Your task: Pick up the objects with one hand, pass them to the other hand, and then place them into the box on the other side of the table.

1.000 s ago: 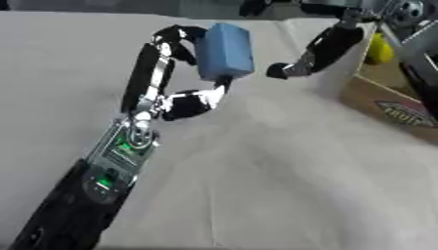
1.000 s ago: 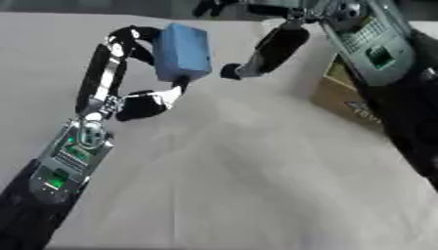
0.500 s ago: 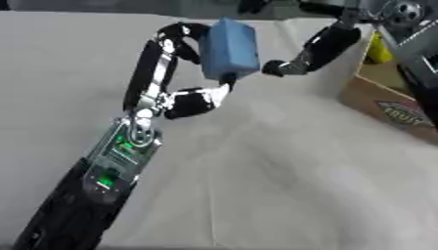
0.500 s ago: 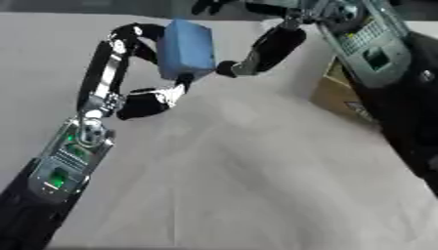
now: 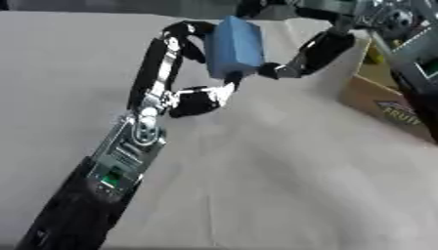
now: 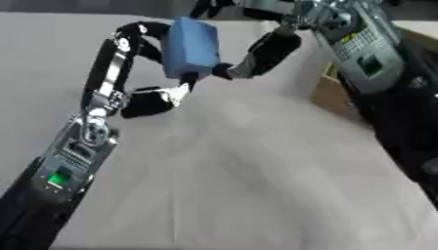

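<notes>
Blue block (image 5: 234, 45) is held up above the table (image 5: 282, 171), mid-span, presumably so the handover can happen clear of the surface. Left hand (image 5: 184, 73) has fingers curled round it. Right hand (image 5: 295, 61) touches the block's lower edge; it's still open. Box (image 5: 385, 102) sits at the right edge.

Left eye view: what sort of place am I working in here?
Probably a lab or test tabletop: a plain white cloth-covered table, a printed cardboard box at its right edge, and one blue block held up.
</notes>
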`<state>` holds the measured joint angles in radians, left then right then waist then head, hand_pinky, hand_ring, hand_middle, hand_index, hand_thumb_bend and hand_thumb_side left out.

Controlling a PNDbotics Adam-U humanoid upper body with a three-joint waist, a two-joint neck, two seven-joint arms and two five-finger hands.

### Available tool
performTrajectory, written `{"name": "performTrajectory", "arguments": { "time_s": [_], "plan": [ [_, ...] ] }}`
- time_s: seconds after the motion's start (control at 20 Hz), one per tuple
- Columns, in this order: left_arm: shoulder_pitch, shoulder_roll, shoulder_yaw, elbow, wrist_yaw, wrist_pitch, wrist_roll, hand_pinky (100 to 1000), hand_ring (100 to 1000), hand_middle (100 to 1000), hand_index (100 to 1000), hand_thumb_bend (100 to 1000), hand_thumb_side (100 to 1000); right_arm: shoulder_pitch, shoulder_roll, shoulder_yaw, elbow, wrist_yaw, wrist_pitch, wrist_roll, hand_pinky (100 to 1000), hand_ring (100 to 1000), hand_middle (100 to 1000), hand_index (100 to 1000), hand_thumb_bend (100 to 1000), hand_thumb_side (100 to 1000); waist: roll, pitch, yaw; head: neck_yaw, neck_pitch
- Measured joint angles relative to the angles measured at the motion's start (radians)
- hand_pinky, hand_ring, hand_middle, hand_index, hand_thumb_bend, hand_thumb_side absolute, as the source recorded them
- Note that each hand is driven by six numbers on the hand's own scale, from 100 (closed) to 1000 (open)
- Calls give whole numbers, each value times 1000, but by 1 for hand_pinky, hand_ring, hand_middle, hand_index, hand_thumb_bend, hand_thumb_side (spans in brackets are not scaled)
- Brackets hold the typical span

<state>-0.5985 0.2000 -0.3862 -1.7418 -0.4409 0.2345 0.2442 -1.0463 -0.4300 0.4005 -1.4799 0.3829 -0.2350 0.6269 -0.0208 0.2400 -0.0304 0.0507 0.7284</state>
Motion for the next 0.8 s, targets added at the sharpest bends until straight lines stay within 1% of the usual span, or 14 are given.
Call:
{"name": "performTrajectory", "arguments": {
  "time_s": [0.6,0.8],
  "plan": [
    [-23,-15,-10,3,2,4,-2,639,504,366,485,100,100,0,3,0,0,0,-2,5,954,868,886,898,365,299,0,0,6,0,0],
    [-25,-19,-12,2,4,5,-7,640,504,367,486,100,100,0,3,0,0,-1,0,4,948,861,837,861,352,277,0,0,6,0,0]
  ]
}}
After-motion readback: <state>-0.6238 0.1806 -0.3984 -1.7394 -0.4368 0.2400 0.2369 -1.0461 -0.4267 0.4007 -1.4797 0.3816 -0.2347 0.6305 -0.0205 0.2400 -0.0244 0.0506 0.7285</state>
